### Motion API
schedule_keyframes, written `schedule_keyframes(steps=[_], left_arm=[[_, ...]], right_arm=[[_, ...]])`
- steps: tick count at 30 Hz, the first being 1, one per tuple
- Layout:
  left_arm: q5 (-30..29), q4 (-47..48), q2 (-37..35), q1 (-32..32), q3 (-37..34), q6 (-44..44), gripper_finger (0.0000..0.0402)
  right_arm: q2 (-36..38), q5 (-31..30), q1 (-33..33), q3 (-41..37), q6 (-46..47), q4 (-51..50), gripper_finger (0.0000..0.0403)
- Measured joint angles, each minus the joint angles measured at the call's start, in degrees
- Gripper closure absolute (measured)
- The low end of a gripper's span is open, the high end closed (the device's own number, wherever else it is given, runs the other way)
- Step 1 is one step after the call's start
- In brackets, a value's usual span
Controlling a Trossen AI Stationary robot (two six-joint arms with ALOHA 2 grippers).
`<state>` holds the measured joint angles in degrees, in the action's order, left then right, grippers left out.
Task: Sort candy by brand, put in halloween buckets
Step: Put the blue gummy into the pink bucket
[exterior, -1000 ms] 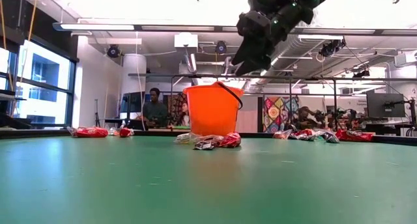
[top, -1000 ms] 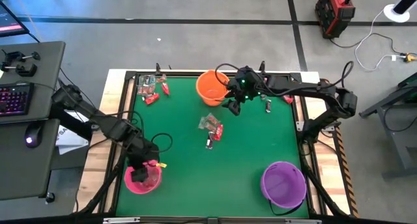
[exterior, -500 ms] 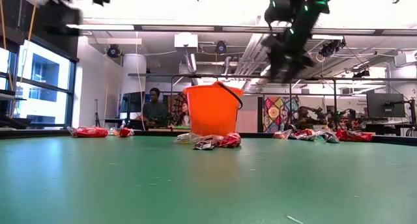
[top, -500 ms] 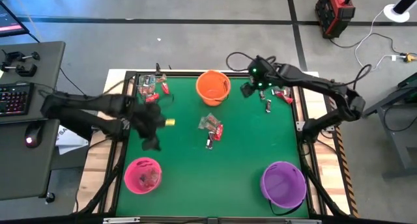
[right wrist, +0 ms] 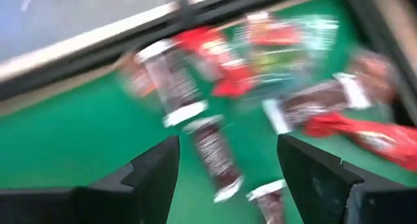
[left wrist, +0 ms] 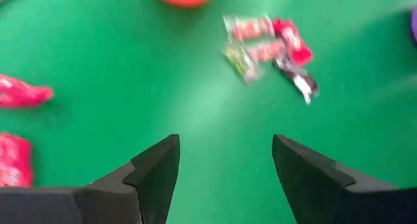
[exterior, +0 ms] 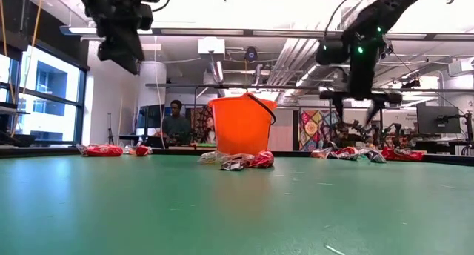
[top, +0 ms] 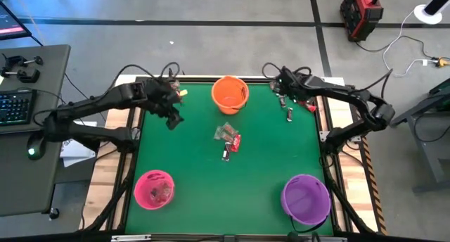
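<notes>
Two Open Tools Above the Far Candy Piles

Two arms reach to the far edge of the green surface, one at each corner. Left tool hangs above the far left corner, just beside a pile of red candy; its wrist view shows both fingers spread wide with only bare green between them, holding nothing. Right tool hangs above the far right corner, over a second candy pile of red, dark and silvery-clear wrappers lying against the frame rail; its fingers also stand wide apart and empty, with a dark-wrapped piece lying on the green between them.

Orange bucket stands upright at the middle of the far edge, between the two tools and apart from both. A small cluster of mixed candy lies near the centre of the surface, in front of the orange bucket. Pink bucket sits at the near left corner with some pieces inside. Purple bucket sits at the near right corner, well apart from the candy.

In the low view a person sits in the room behind the surface.
</notes>
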<state>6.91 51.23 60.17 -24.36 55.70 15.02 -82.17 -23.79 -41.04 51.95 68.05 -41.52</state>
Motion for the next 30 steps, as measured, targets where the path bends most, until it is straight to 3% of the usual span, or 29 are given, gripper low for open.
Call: schedule_keyframes(steps=[5, 12, 15, 22, 30], left_arm=[[0.0, -6.0, 0.0, -2.8, 0.0, -2.9, 0.0168], [0.2, -7.9, 0.0, -5.2, 0.0, -6.8, 0.0168], [0.2, -7.9, 0.0, -6.1, 0.0, -6.8, 0.0168], [1.1, -7.9, 0.0, -7.2, 0.0, -7.6, 0.0168], [1.1, -7.8, 0.0, -7.1, 0.0, -6.3, 0.0168]], right_arm=[[0.0, -1.3, 0.1, -6.3, 19.2, 4.6, 0.0151], [0.0, -5.7, -0.6, -10.7, 35.6, 9.6, 0.0151], [-0.5, -7.4, -1.4, -10.2, 38.0, 10.5, 0.0151], [-6.0, -2.8, -4.7, -9.9, 37.3, 20.9, 0.0151], [-7.8, -3.3, -5.7, -9.9, 42.5, 19.7, 0.0151]])
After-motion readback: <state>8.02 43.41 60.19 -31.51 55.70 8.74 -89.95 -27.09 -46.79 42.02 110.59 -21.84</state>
